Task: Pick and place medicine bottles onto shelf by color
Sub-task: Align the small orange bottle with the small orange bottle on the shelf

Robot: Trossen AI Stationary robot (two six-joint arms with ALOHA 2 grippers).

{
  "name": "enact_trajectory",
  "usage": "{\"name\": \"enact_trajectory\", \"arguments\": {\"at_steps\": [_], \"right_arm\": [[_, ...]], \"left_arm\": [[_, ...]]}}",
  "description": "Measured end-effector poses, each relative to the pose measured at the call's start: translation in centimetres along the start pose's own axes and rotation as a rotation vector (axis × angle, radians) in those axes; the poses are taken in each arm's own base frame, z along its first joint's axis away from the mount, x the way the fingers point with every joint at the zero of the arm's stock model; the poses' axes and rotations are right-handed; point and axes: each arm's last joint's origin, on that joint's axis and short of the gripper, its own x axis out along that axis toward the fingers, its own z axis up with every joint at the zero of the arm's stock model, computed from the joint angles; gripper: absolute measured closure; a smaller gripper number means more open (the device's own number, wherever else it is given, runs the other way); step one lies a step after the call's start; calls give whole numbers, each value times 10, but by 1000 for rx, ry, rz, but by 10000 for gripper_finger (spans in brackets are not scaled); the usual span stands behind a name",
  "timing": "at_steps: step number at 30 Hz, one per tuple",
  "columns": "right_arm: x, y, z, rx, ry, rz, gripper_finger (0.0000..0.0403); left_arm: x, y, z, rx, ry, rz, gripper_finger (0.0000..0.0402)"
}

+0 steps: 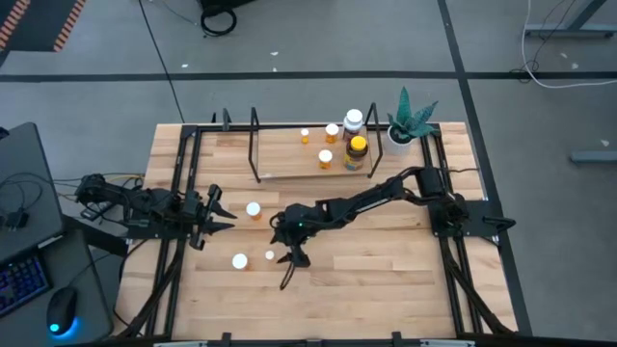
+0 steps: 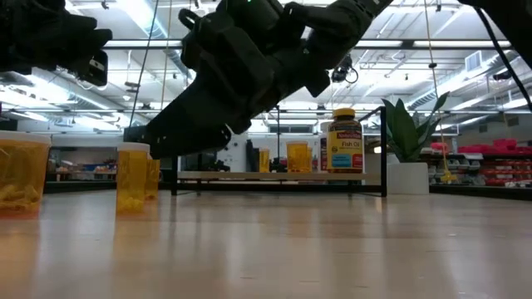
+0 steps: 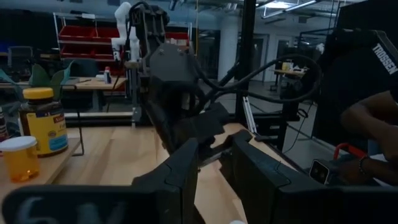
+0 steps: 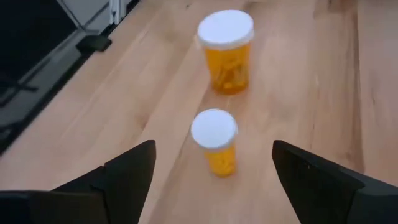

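Observation:
Three orange bottles with white caps stand on the table: one [image 1: 254, 209] near my left gripper and two [image 1: 239, 260] [image 1: 269, 255] near my right gripper. The shelf [image 1: 289, 175] at the far side holds three small orange bottles [image 1: 325, 159], a white bottle [image 1: 353, 122] and an amber bottle with a yellow lid [image 1: 357, 152]. My right gripper [image 1: 287, 267] is open. In its wrist view a small orange bottle [image 4: 214, 142] stands just ahead of the wide-apart fingers, with a larger one [image 4: 226, 50] beyond. My left gripper [image 1: 216, 213] is open and empty at the table's left.
A white pot with a green plant [image 1: 405, 125] stands at the shelf's right end. Black frame rails [image 1: 178, 183] run along the table's left and right sides. A person's arm [image 3: 373, 124] shows beyond the table in the left wrist view.

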Motion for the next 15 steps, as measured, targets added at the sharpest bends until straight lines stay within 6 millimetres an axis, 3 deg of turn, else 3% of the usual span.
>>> {"name": "enact_trajectory", "arguments": {"at_steps": [7,15], "right_arm": [[0,0,7,66,-16,-17,72],[16,-6,-6,109,68,20,73]], "left_arm": [[0,0,1,0,-5,0,294],[0,0,1,-1,-6,0,294]]}}
